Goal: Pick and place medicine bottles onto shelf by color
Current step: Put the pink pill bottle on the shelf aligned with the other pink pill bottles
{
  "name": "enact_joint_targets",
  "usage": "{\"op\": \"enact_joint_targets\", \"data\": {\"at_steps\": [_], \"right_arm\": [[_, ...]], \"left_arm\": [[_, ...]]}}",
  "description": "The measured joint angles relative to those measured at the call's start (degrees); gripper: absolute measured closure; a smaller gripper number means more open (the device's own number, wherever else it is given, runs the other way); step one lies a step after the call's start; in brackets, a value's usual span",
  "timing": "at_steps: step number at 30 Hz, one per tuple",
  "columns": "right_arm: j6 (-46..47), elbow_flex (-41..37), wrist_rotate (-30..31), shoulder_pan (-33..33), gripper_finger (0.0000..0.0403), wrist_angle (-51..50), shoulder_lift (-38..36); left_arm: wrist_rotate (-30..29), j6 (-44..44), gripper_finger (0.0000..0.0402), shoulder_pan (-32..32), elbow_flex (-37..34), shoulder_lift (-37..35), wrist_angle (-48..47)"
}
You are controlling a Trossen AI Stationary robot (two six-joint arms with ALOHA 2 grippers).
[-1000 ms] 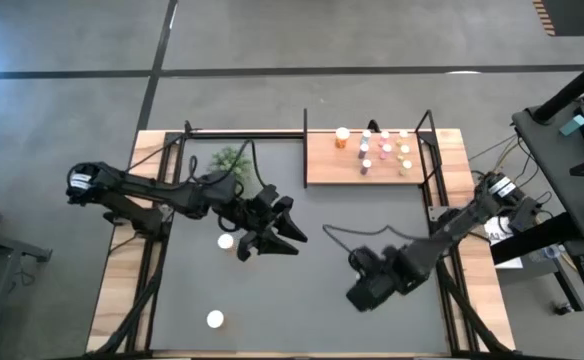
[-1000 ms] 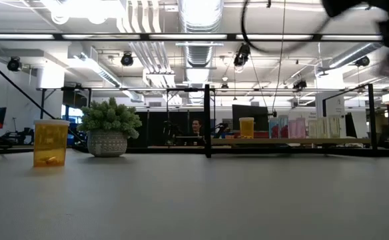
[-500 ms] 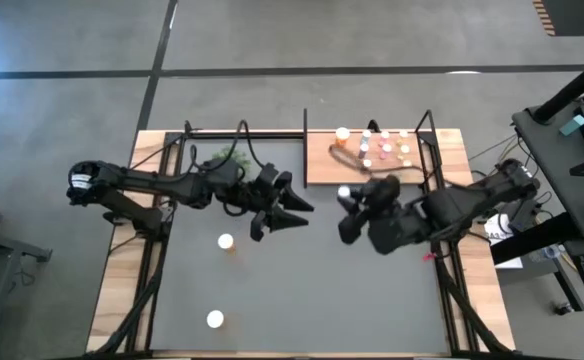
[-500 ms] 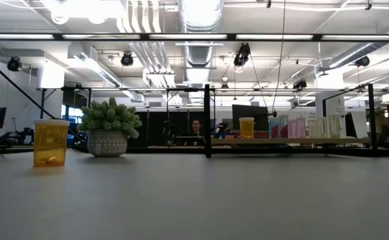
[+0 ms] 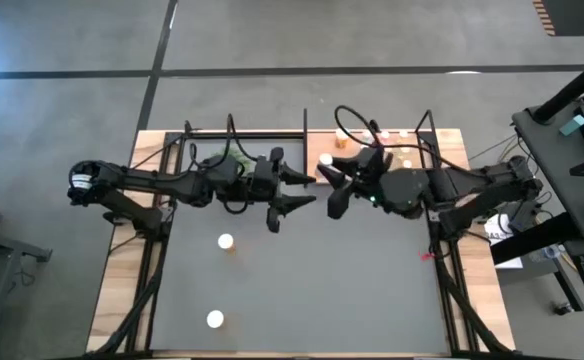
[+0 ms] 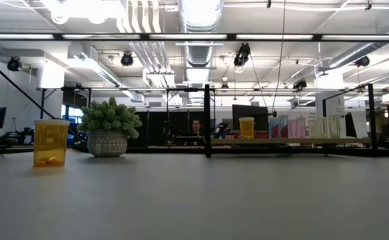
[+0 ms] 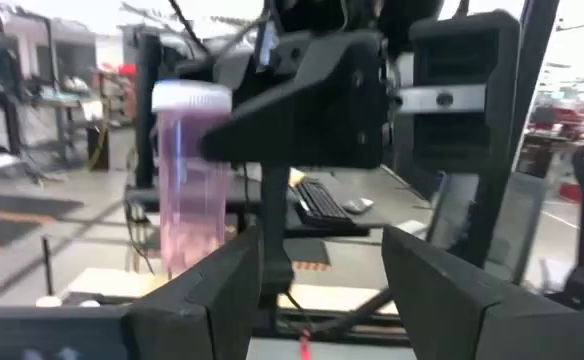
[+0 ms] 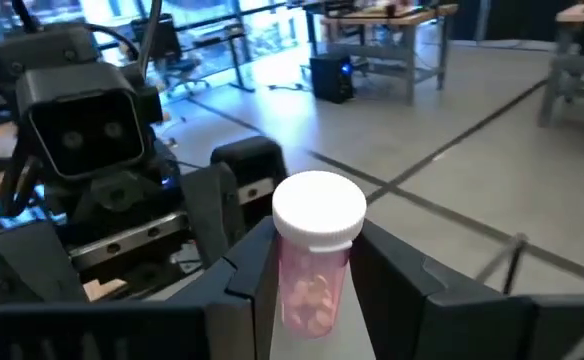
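My right gripper (image 5: 328, 170) is raised above the table's far middle, shut on a pink medicine bottle (image 8: 312, 265) with a white cap (image 5: 325, 159). My left gripper (image 5: 310, 190) faces it at close range, open, with nothing between its fingers (image 7: 222, 290); the pink bottle (image 7: 185, 190) shows just beyond them. The shelf (image 5: 317, 172), a wooden board edged by black rods, lies at the far right under my right arm and carries several bottles (image 5: 404, 150). Two white-capped bottles (image 5: 226, 241) (image 5: 215, 319) stand on the table's left half. My right gripper pinches the pink bottle's body (image 8: 294, 285) just under the cap between its two fingers (image 8: 247, 275). The fingers come in level, pointing toward the table's left. The bottle stands upright, cap up, lifted clear of the table.
A green plant in a pot (image 6: 108, 130) stands at the far left, partly under my left arm (image 5: 172, 185). An orange bottle (image 6: 50, 142) stands on the table in the low view. Black shelf posts (image 5: 305, 125) (image 5: 429, 120) rise near both grippers. The grey tabletop (image 5: 352, 290) stretches to the near edge.
My right gripper has risen from low over the table's near right, swung toward the far edge and the left, and tipped from pointing down to level, carrying the pink bottle up. My left gripper has moved toward the far edge and rolled, staying open.
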Motion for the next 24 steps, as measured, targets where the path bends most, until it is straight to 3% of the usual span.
{"op": "enact_joint_targets", "data": {"at_steps": [4, 7, 14, 19, 24], "right_arm": [[-1.8, 0.0, -4.1, -2.2, 0.0298, 1.0, 0.8], [-2.7, 0.0, -4.2, -3.3, 0.0298, 1.0, 1.2], [-4.7, -0.1, -4.5, -3.9, 0.0298, 0.0, 0.1], [-4.8, -0.1, -4.5, -3.9, 0.0298, 0.0, -1.1], [-4.7, -0.1, -5.5, -3.9, 0.0298, 0.4, -0.6]], "left_arm": [[-3.2, 0.9, 0.0211, 0.8, 0.5, 0.1, 0.2], [-6.4, 0.9, 0.0211, 1.4, 0.5, 0.1, 1.0], [-7.7, 1.2, 0.0211, 1.9, 0.4, 0.1, 1.3], [-14.4, 3.9, 0.0211, 1.9, 0.4, 0.1, 1.2], [-14.8, 3.9, 0.0211, 2.0, 0.5, 0.4, 1.3]]}}
